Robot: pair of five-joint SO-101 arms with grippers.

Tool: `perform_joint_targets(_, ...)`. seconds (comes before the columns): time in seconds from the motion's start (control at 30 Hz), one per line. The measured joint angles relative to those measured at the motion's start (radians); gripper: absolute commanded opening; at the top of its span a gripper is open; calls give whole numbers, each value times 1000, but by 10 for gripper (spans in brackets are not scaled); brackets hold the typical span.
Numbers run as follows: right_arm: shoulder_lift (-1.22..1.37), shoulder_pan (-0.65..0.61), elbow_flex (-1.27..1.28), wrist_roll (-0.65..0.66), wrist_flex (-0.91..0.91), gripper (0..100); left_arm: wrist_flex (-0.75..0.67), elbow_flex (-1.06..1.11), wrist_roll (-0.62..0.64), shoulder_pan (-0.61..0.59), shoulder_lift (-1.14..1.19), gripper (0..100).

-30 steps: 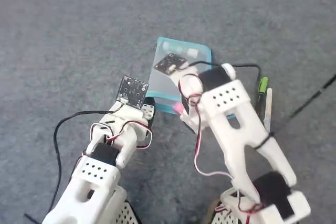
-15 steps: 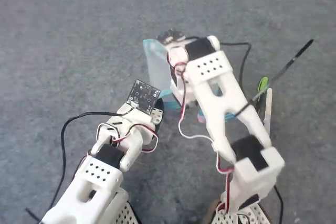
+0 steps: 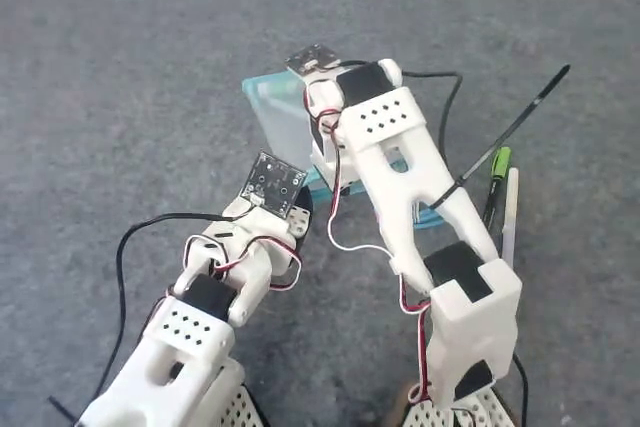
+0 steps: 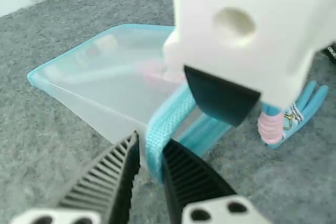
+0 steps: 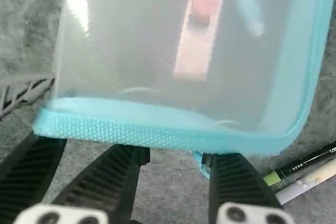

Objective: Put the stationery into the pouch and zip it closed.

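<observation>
A translucent plastic pouch with a teal zip band [image 3: 283,119] sits near the middle of the grey fabric-like surface [image 3: 120,97], tilted rather than lying flat. Both arms meet at it.

In the left wrist view, the left gripper [image 4: 150,169] has its ridged black fingers [image 4: 118,174] closed on the teal band at the pouch [image 4: 105,72] mouth, one on each side of the strip. In the high view this gripper [image 3: 293,210] is at the pouch's near corner.

The right gripper [image 5: 176,174] is at the same teal band farther along. Its black fingers [image 5: 233,179] stand apart with a clear gap, and their tips are right at the band. I cannot tell whether they touch it. In the left wrist view, the right arm's white body [image 4: 247,24] is just above the pouch mouth.

A flat pink item [image 5: 202,19] shows through the clear wall of the pouch [image 5: 157,51].

A dark pen with a green cap [image 3: 499,162] and a slim white pen [image 3: 510,212] lie side by side on the surface, beside the right arm and outside the pouch.
</observation>
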Motion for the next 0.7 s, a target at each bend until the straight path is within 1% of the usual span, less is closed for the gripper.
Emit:
perform_joint_targets(0.1,-8,0,0,0,0,180,0,12,0,0,0,13)
perform_joint_targets(0.2,-71,5,0,0,0,180,-2,12,0,0,-2,13)
perform_joint_targets(0.3,-173,57,2,14,0,180,-9,12,0,3,-2,13)
perform_joint_targets(0.37,-250,118,26,54,0,180,-2,14,-6,-2,-2,13)
perform_joint_targets(0.5,-364,301,172,107,0,180,0,17,-9,-23,0,13)
perform_joint_targets(0.63,-387,451,356,187,-17,180,0,17,-9,-23,0,13)
perform_joint_targets(0.7,-387,535,440,227,-71,180,0,17,-9,-23,0,13)
